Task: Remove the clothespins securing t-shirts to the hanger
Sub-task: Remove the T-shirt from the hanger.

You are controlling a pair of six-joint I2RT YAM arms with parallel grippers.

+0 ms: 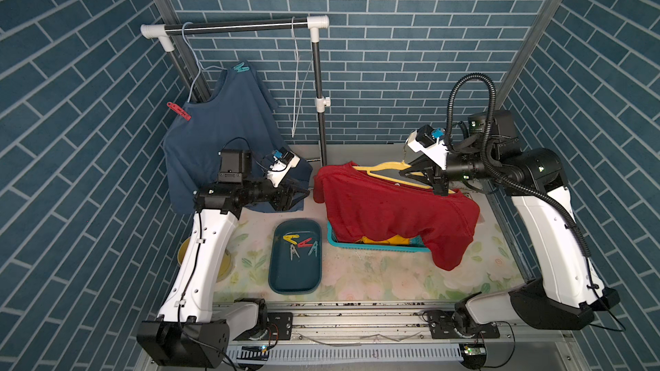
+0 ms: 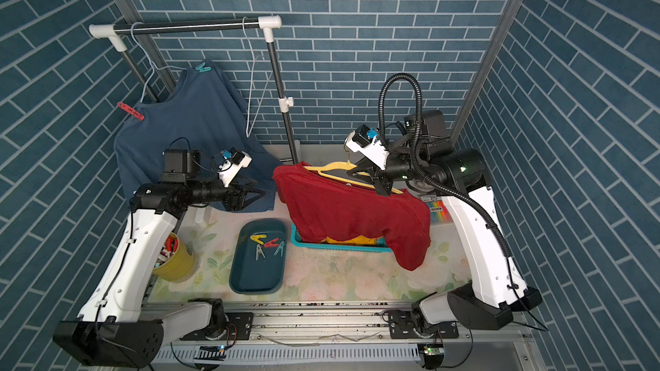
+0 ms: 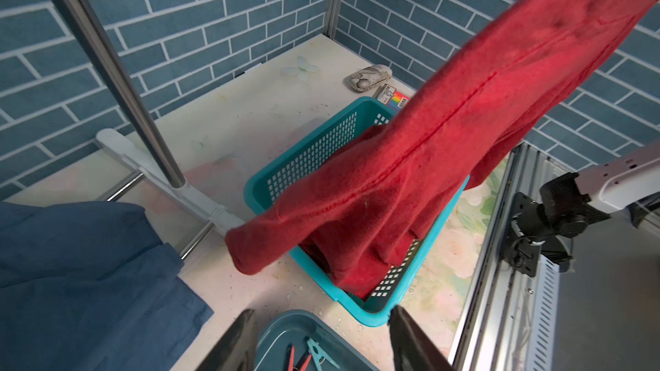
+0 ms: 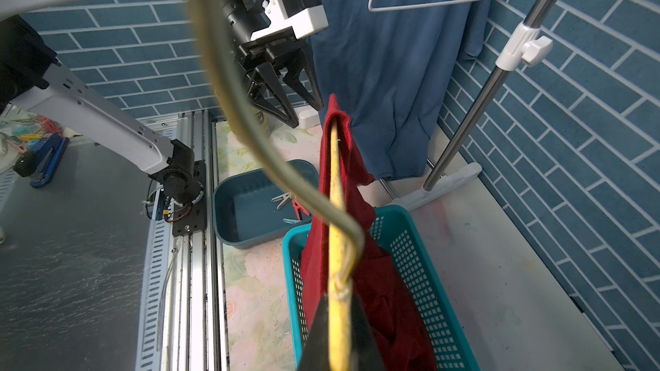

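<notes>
A slate blue t-shirt point(image 1: 221, 126) hangs on a wire hanger point(image 1: 193, 55) from the rail, held by a teal clothespin point(image 1: 241, 67) and a red clothespin point(image 1: 178, 110). My left gripper point(image 1: 305, 190) stands open and empty in front of the shirt's hem; in the left wrist view its fingers point(image 3: 235, 340) hang above the tray. My right gripper point(image 1: 401, 173) is shut on a yellow hanger point(image 4: 337, 333) from which the dark red t-shirt point(image 1: 393, 208) drapes into the basket. An orange-yellow t-shirt point(image 1: 389, 240) lies under it. Several clothespins point(image 1: 301, 244) lie in the tray.
The dark teal tray point(image 1: 296, 280) sits at front centre, the turquoise basket point(image 1: 378, 248) to its right. An empty white wire hanger point(image 1: 296, 83) hangs on the rail point(image 1: 235, 26) beside its upright post point(image 1: 319, 101). A yellow cup point(image 2: 178, 262) stands by the left arm.
</notes>
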